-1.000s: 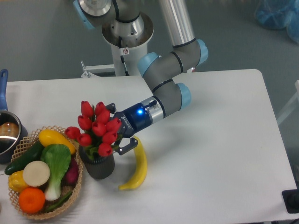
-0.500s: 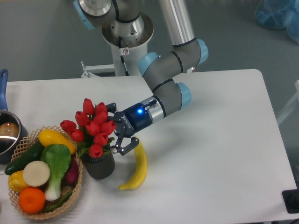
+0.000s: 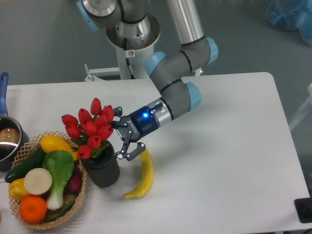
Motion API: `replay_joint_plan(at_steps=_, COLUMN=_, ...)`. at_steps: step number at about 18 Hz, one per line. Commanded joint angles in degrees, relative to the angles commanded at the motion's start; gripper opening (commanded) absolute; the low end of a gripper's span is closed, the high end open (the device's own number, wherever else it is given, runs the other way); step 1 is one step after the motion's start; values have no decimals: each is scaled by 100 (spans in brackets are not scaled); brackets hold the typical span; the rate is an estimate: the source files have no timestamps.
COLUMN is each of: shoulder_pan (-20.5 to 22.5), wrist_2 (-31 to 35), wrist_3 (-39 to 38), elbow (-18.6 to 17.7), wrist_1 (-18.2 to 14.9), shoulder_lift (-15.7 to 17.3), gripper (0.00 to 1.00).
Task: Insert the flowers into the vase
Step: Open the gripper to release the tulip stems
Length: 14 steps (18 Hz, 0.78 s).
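The flowers (image 3: 91, 128), red tulip buds with green leaves, stand with their stems in the vase (image 3: 102, 171) and lean to the left, over the basket's edge. The vase is a short dark ribbed cylinder on the white table. My gripper (image 3: 120, 140) is just to the right of the bunch, above the vase's right rim. It is open, its two fingers spread apart with nothing between them. The stems are hidden by the leaves and the vase's mouth.
A yellow banana (image 3: 143, 176) lies right beside the vase, under my gripper. A woven basket (image 3: 82, 189) of vegetables touches the vase's left side. A steel pot (image 3: 7, 141) with a blue handle sits at the left edge.
The flowers have tipped to the left. My gripper has opened wider and now stands apart from the bunch.
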Motion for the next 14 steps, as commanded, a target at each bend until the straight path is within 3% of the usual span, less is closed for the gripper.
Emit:
replay_joint_plan(at_steps=7, shoulder_pan=123, wrist_2=458, wrist_3=-8, elbow=-176, wrist_1=-9, shoulder_lift=325, gripper=100)
replay_joint_plan(at_steps=9, shoulder_pan=202, wrist_2=632, wrist_3=-53, elbow=-228, wrist_1=-9, shoulder_lift=605, gripper=100)
replay_joint_plan(at_steps=14, shoulder_pan=807, wrist_2=2240, wrist_3=-61, elbow=-352, wrist_1=-26, shoulder_lift=1562, gripper=100)
